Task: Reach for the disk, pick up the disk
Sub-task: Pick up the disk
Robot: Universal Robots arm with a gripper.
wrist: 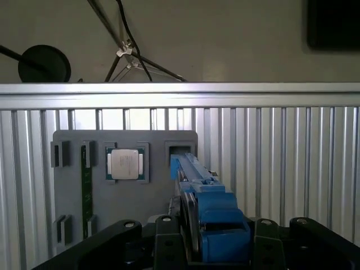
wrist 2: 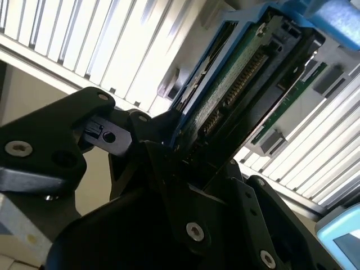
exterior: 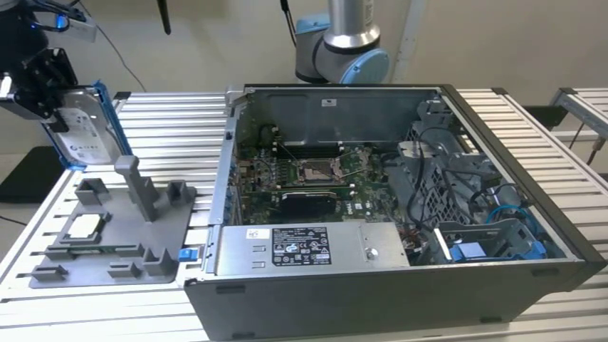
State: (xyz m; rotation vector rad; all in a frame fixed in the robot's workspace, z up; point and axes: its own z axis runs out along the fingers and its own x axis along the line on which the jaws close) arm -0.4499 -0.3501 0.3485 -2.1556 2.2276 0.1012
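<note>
One step in hand: pick-up, grasp made. Fingers [wrist: 261,242] pinching disk [exterior: 87,132], one on each flat face, with the blue frame edge between them in both wrist views. Disk upright in the air above tray [exterior: 105,249]. Lower edge clear of slot. Finishing lift likely calls for straight, steady pull and firm grip.

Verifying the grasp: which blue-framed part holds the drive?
The disk in the gripper, upright by the grey fixture; the blue bracket in the computer case shows no drive.
</note>
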